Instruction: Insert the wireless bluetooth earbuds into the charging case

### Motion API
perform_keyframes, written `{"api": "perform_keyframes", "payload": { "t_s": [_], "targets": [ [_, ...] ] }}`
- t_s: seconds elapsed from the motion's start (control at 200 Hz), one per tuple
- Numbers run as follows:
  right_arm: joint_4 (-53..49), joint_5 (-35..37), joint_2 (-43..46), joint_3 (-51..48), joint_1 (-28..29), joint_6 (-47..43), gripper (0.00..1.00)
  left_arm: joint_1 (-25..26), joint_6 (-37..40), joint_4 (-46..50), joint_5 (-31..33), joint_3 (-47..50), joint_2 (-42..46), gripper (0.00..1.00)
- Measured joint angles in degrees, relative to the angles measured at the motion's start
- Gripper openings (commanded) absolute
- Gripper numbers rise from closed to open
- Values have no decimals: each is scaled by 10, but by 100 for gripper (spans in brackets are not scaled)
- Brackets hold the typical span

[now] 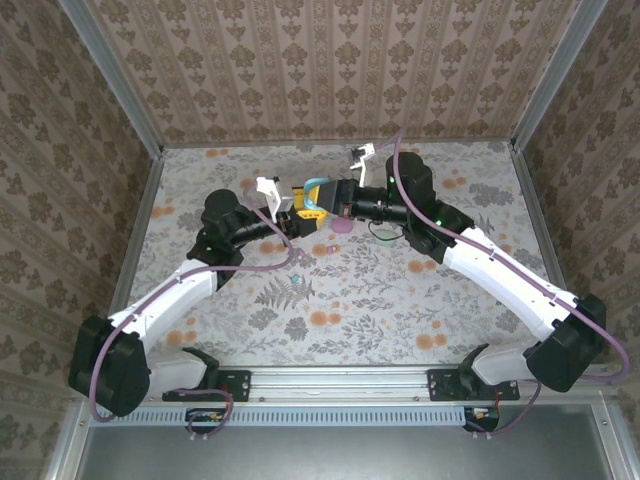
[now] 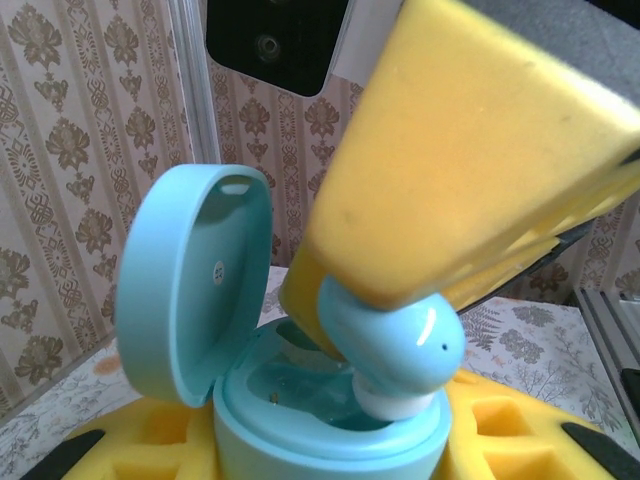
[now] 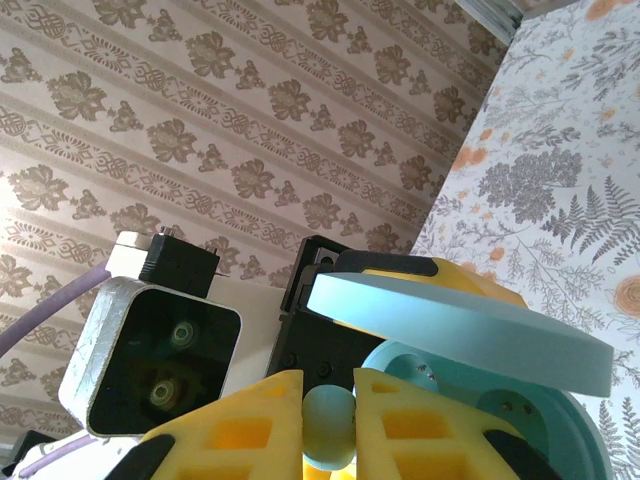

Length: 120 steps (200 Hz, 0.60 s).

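Pale-blue charging case [image 2: 300,425] sits clamped in the left gripper [image 2: 325,450], lid [image 2: 190,290] hinged open, so the right gripper [image 3: 330,395], pinched shut on a matching earbud [image 2: 395,345], can lower it tip-down into the well.

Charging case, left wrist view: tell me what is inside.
The open charging case takes in the white tip of a blue earbud, pinched by the right end effector. The well's floor shows beside the earbud, and no second bud is in the case.

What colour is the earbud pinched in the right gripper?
The earbud is light blue with a white tip; the left wrist view shows it best.
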State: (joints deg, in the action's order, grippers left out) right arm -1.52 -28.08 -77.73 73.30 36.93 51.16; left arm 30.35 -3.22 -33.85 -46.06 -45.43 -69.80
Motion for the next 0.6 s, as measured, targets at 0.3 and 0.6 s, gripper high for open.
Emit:
{"api": "perform_keyframes", "payload": {
  "t_s": [0.3, 0.6],
  "targets": [
    [25, 24, -2, -6, 3, 5, 16, 0, -6, -3, 4, 0, 0, 34],
    [12, 52, -4, -2, 11, -10, 18, 0, -16, -4, 13, 0, -4, 34]
  ]
}}
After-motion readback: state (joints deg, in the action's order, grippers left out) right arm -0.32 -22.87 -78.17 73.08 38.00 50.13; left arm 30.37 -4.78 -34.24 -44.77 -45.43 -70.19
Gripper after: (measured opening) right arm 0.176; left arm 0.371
